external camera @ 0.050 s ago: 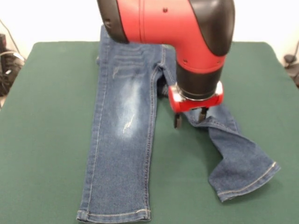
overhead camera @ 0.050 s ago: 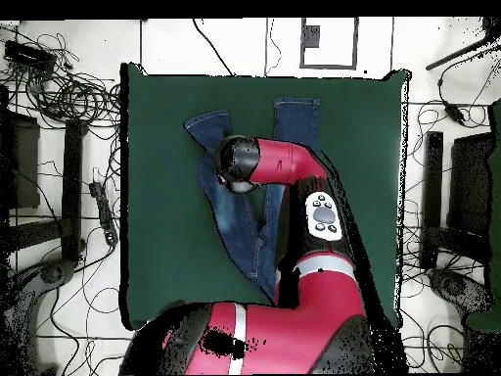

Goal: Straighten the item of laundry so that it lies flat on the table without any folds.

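One leg of the jeans [external camera @ 0.050 s ago: 122,140] already lies straight and flat down the green table [external camera @ 0.050 s ago: 46,130]; the other bends sideways below the crotch, with a crease where it kinks, and its hem splays off at an angle. The gripper [external camera @ 0.050 s ago: 190,119] hangs right over that kinked stretch, its two short black fingers [external camera @ 0.050 s ago: 178,121] spread apart with nothing between them, one over bare table beside the leg, the other's tip just above or barely touching the denim; I can't tell which from where I stand.

What worries me: if it pinches only the top layer at the bend and drags, the fold could roll over on itself instead of opening. A pull toward the straight leg might heap the two legs together, and the felt-like top looks grippy enough that the cloth would bunch rather than slide. A grab too near the crotch could also shift the flat leg out of line.

The table is far larger than the jeans, so there's room to swing the leg out. Seen from above, the floor on both sides is littered with cables [overhead camera @ 0.050 s ago: 59,88] and dark stands [overhead camera @ 0.050 s ago: 73,186].
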